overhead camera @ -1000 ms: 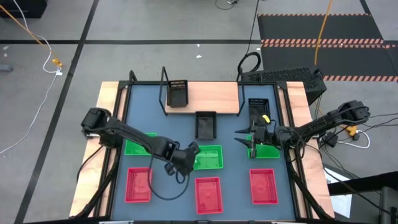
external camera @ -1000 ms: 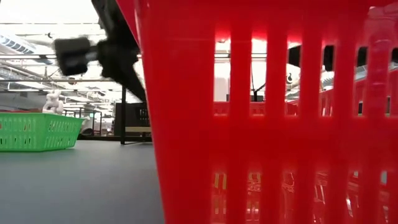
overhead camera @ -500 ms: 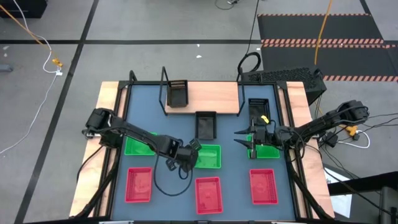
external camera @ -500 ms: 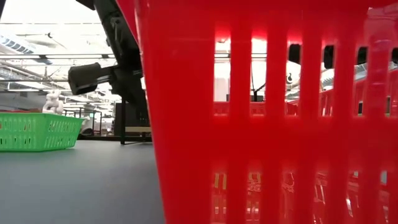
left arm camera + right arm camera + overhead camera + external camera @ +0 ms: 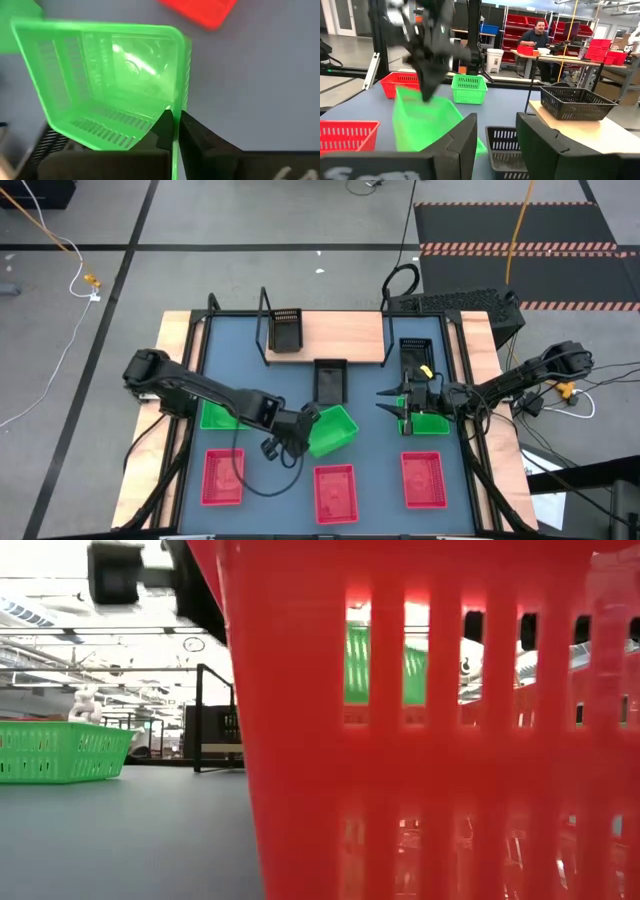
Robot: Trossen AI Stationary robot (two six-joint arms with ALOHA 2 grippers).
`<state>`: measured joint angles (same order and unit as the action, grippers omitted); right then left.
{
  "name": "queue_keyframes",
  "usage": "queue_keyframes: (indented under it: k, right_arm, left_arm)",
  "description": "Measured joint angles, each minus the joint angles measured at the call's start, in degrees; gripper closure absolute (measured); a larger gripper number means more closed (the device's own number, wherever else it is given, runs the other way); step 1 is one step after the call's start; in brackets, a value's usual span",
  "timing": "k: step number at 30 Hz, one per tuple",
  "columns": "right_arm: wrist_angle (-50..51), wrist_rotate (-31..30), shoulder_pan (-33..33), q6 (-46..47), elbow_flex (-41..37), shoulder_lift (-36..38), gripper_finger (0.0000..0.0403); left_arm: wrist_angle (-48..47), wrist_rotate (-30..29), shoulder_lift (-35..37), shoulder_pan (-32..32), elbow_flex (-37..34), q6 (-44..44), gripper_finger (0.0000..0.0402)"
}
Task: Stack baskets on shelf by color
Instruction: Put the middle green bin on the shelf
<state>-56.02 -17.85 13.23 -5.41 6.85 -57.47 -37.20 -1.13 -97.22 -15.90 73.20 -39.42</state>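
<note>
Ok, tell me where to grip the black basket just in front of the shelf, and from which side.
Grip the black basket by one thin rim wall, fingers straddling it from straight above. It sits flat, open side up, just before the shelf, and its near short wall looks clear of neighbours.

Nine baskets are in view: three black baskets, three green baskets and three red baskets. The red ones lie along the front edge of the table. There is one shelf.
</note>
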Motion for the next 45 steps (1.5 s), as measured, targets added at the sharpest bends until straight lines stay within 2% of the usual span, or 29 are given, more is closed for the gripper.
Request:
queue_keyframes:
  k: [4, 9, 13, 16, 18, 22, 27, 36, 45]
  right_arm:
    - [-0.4, 0.0, 0.0, 0.0, 0.0, 0.0, 0.0273]
    - [-0.6, 0.0, 0.0, 0.2, 0.0, 0.0, 0.0273]
    - [-0.8, -0.1, 0.0, 0.4, 0.0, 0.0, 0.0273]
    - [-1.2, -0.2, 0.0, 0.4, 0.0, 0.0, 0.0273]
    - [-1.1, -0.2, 0.0, 0.3, 0.0, 0.0, 0.0273]
    - [-1.6, -1.7, -0.2, -0.2, 0.0, 0.0, 0.0273]
    - [-2.9, -2.8, -0.9, -0.4, 0.0, 0.0, 0.0273]
    - [-3.7, -3.2, -1.7, -1.0, 0.0, 0.0, 0.0273]
    - [-4.0, -3.1, -1.6, 0.2, 0.0, 0.0, 0.0273]
  left_arm:
    - [-2.6, -0.7, 3.9, 0.5, 5.1, 4.1, 0.0389]
    - [-1.4, -7.9, 8.2, 3.6, 10.8, 9.6, 0.0390]
    - [0.5, -12.6, 9.2, 9.7, 11.6, 10.4, 0.0393]
    - [3.7, -12.7, 8.3, 16.0, 11.6, 11.4, 0.0391]
    - [9.0, -12.9, 6.5, 20.8, 11.6, 13.2, 0.0394]
    - [15.6, -13.2, 2.1, 28.9, 11.3, 20.0, 0.0393]
    - [16.1, -13.1, -1.8, 34.6, 11.4, 24.5, 0.0394]
    - [15.3, -12.4, -7.0, 33.8, 11.3, 19.0, 0.0391]
    - [13.3, -12.4, -7.8, 31.5, 11.3, 20.0, 0.0380]
